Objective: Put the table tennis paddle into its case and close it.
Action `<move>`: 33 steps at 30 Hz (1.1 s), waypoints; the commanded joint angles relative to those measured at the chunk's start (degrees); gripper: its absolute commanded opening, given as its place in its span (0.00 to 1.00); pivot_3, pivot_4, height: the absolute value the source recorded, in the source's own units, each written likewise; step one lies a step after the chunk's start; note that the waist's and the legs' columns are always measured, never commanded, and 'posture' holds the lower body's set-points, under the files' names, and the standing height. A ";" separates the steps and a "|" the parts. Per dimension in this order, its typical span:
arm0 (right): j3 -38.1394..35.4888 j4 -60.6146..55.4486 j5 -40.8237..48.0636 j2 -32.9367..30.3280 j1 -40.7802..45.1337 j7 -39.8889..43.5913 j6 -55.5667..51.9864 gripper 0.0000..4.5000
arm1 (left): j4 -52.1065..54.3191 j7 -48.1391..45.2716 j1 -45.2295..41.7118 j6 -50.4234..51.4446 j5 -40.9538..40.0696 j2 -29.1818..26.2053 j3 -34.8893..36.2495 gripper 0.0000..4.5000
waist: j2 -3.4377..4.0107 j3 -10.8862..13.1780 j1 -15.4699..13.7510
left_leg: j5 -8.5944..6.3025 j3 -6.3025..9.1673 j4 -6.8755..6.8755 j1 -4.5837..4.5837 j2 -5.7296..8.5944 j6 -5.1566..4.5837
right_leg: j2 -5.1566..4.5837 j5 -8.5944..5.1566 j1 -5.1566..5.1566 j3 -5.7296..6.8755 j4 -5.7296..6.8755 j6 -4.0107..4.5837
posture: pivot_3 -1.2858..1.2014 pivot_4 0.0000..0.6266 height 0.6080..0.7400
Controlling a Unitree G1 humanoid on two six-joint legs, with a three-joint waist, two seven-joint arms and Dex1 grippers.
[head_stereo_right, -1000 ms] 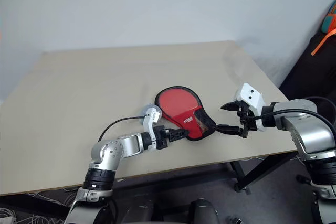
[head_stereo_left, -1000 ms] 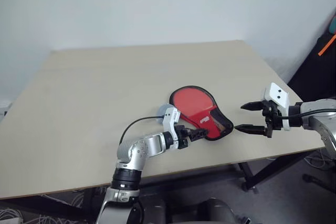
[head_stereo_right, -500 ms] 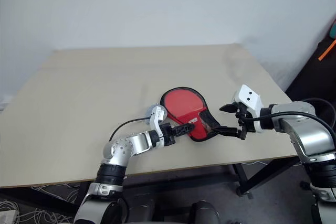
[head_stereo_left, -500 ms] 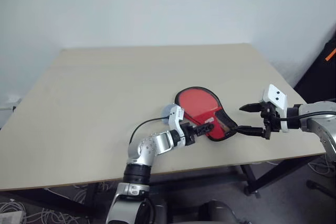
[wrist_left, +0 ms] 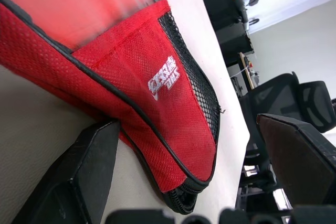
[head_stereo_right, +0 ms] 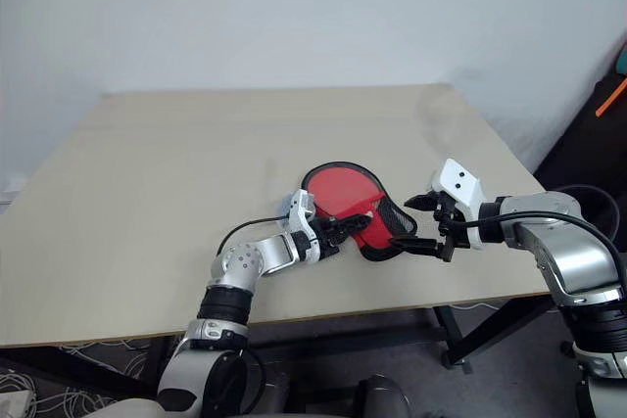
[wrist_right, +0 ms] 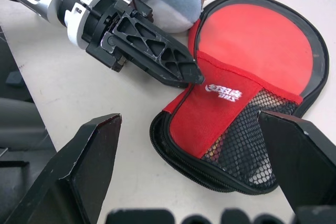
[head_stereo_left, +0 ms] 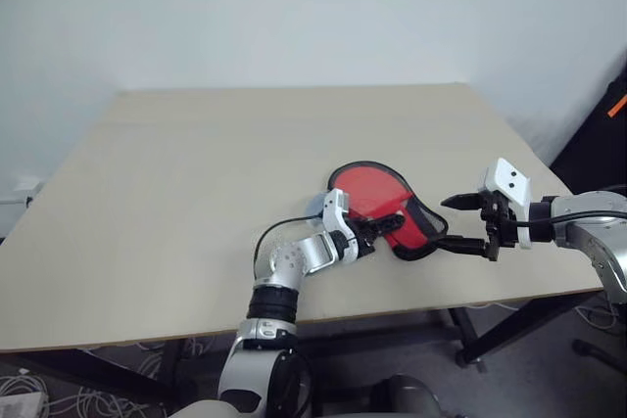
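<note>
small white logo printed on the red mesh panel of the case point(wrist_right: 231, 103), near the narrow handle end; stylised letters, large and sharp in the left wrist view. no other lettering, numbers or signs legible anywhere else.

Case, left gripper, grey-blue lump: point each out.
case point(wrist_right: 226, 129), right wrist view, on its red panel below the logo
left gripper point(wrist_right: 157, 56), right wrist view, on its black fingers
grey-blue lump point(wrist_right: 178, 9), right wrist view, on its rounded top
</note>
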State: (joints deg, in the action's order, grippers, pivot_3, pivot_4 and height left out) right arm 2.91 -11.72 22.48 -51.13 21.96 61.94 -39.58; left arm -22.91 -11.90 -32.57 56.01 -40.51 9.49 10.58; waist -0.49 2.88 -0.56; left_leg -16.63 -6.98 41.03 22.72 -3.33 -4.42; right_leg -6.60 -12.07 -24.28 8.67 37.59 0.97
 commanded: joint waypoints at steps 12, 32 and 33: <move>-1.02 -1.65 0.54 0.58 1.41 -1.07 0.21 1.00 | -7.31 20.29 -6.76 3.98 -3.68 2.05 5.45 0.95 | -0.22 -0.26 0.60 | 0.00 0.00 -0.11 -0.10 -0.12 0.03 | 0.11 0.00 0.00 -0.01 0.01 -0.01 | 0.52 0.00 0.74; -1.28 -2.57 1.04 1.17 2.09 -2.16 -0.59 1.00 | -10.80 23.86 -5.69 3.95 -2.82 -0.70 3.76 0.01 | -0.14 -0.32 0.54 | -0.01 -0.01 -0.14 -0.09 -0.09 0.04 | 0.01 -0.01 -0.02 0.04 -0.01 0.00 | 0.52 0.00 0.74; -1.25 -2.59 1.05 1.23 2.11 -2.25 -0.60 1.00 | -10.47 23.32 -5.66 4.16 -2.50 -1.06 3.02 0.01 | -0.14 -0.32 0.54 | -0.01 0.00 -0.14 -0.09 -0.08 0.04 | 0.00 -0.01 -0.02 0.04 -0.01 0.00 | 0.52 0.00 0.74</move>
State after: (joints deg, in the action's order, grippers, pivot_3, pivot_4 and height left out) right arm 2.95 -12.78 22.58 -50.09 22.38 60.08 -40.19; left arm -29.85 9.84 -38.88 60.00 -47.68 7.91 14.33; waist -0.63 2.56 -0.02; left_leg -16.64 -6.99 40.89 22.63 -3.41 -4.38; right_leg -6.60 -12.07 -24.29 8.72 37.57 0.97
